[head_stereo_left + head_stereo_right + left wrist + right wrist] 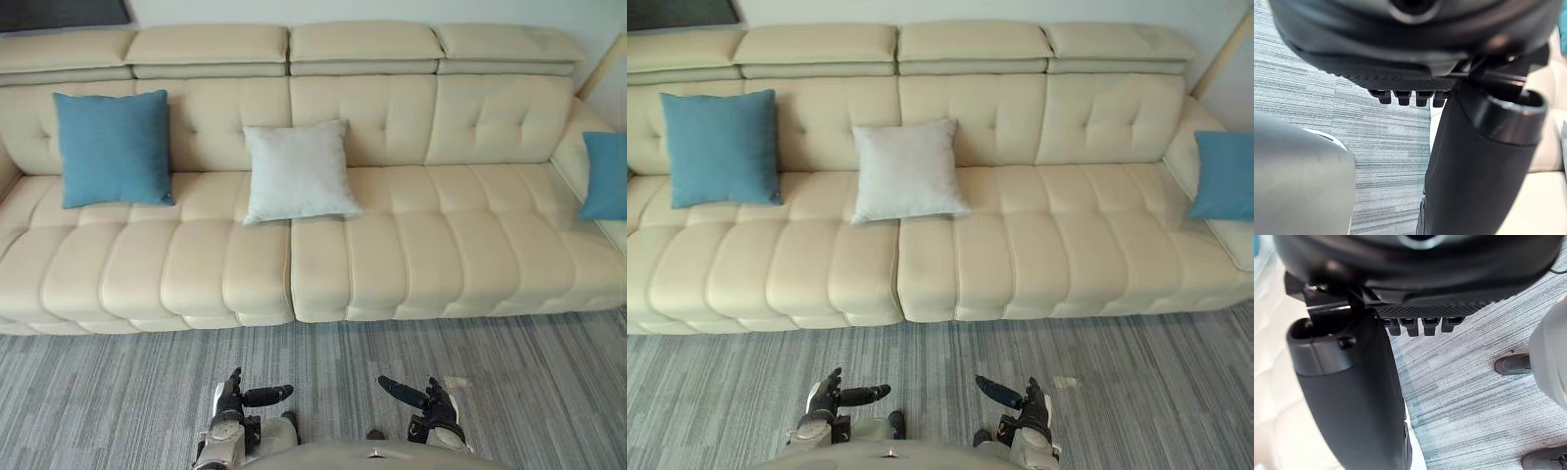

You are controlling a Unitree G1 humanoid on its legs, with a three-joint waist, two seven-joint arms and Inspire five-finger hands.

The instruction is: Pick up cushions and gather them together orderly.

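Note:
Three cushions lie on a long cream sofa. A blue cushion leans on the backrest at the left. A pale grey cushion leans near the middle seam. Another blue cushion lies on the right armrest, partly cut off by the view's edge. My left hand and right hand hang low over the carpet, well short of the sofa, thumbs pointing at each other. Both are open and hold nothing. The wrist views show each thumb, the left and the right, up close.
Grey striped carpet runs between me and the sofa's front edge. The sofa's right end turns toward me as an armrest. A dark frame hangs on the wall behind the left end.

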